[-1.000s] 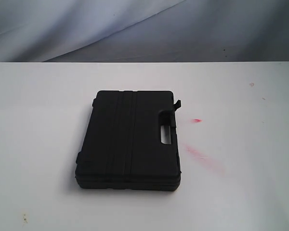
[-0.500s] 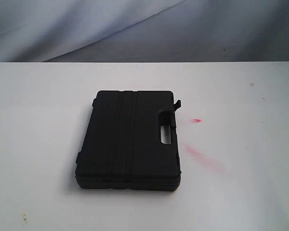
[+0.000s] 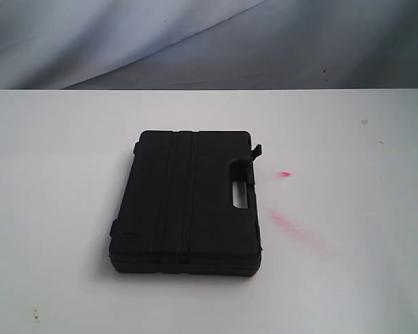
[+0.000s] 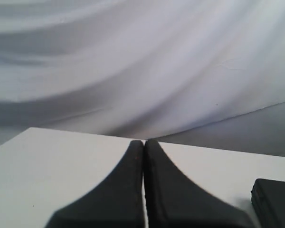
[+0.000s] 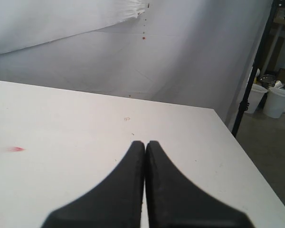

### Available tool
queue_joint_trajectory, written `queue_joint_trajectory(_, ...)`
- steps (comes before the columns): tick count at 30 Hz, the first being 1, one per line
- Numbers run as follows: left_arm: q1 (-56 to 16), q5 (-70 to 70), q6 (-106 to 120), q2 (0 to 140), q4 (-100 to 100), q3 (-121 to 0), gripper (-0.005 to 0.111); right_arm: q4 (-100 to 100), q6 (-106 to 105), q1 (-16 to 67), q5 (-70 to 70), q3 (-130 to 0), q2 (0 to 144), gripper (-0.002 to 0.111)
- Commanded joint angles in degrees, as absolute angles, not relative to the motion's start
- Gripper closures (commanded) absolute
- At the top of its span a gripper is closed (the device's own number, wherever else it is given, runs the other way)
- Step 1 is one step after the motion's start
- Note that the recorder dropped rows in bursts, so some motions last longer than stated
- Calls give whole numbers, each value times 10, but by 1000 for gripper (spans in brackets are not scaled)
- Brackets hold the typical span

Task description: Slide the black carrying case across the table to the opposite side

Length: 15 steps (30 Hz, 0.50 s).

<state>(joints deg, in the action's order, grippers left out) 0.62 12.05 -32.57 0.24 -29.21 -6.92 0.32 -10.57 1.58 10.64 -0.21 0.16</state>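
The black case (image 3: 188,202) lies flat and closed on the white surface (image 3: 56,174), a little left of the middle. Its handle hole (image 3: 240,193) is on its right side. A small latch (image 3: 257,149) sticks out at its far right corner. Near the case on the right, a small pink spot (image 3: 285,174) and a long pink smear (image 3: 292,226) mark the surface. A grey cloth (image 3: 195,42) hangs behind the far edge. The left hand (image 4: 143,145) has its two fingers pressed tight together with nothing between them, and it does not touch the case. The right hand (image 5: 145,145) is pinched together the same way, holding nothing, over bare surface.
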Motion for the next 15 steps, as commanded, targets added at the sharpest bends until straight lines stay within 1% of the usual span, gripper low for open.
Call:
queue_joint_trajectory(1,4,168,-322,0,-264,-66,107,7,-104,13,106,0,0,108)
queue_joint_trajectory(7,4,154,-322,0,-267,-54,107,7,-104,13,106,0,0,108)
queue_joint_trajectory(12,4,62,-295,0,-271,0,107,7,-104,13,106,0,0,108)
queue_joint_trajectory(15,3,104,-294,0,-291,0,107,7,-104,13,106,0,0,108)
